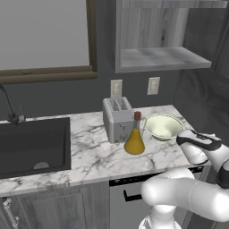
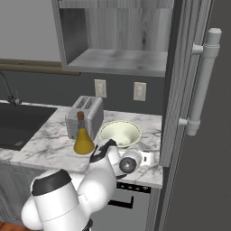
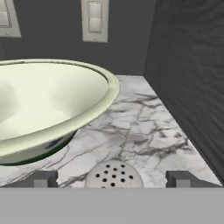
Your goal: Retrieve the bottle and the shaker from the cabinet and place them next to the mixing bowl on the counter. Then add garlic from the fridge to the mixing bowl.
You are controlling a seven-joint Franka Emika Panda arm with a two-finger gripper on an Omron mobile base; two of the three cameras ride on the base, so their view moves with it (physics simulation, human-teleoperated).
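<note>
A: Sweep left to right for me. Where does your job stand?

B: At far left you have the black sink (image 1: 33, 145), nothing of yours in it. Next comes the toaster (image 1: 118, 119), and just in front of it the bottle (image 1: 134, 136) stands upright on the worktop (image 1: 89, 152), amber liquid, reddish stopper. Just to its right sits the mixing bowl (image 1: 163, 126). So I judge the bottle step done.

A: And the shaker?

B: In the hand view you see its perforated silver cap (image 3: 113, 174) low in the middle, right of the bowl (image 3: 48, 109), resting on the marble (image 3: 144, 127). Your pincer (image 3: 113, 180) is released: the two dark fingertips (image 3: 40, 179) stand wide on either side of the cap, not touching it. It looks as though the shaker has been set down beside the bowl, so that step also reads as done.

A: The cabinet?

B: Its shelf board (image 1: 156, 58) is bare, which fits.

A: What is left?

B: The garlic. The bowl looks empty inside. At far right of the right base view the fridge (image 2: 198, 135) stands shut, its silver handle (image 2: 201, 81) untouched. You have yet to open it, fetch the bulb and drop it in the bowl.
</note>
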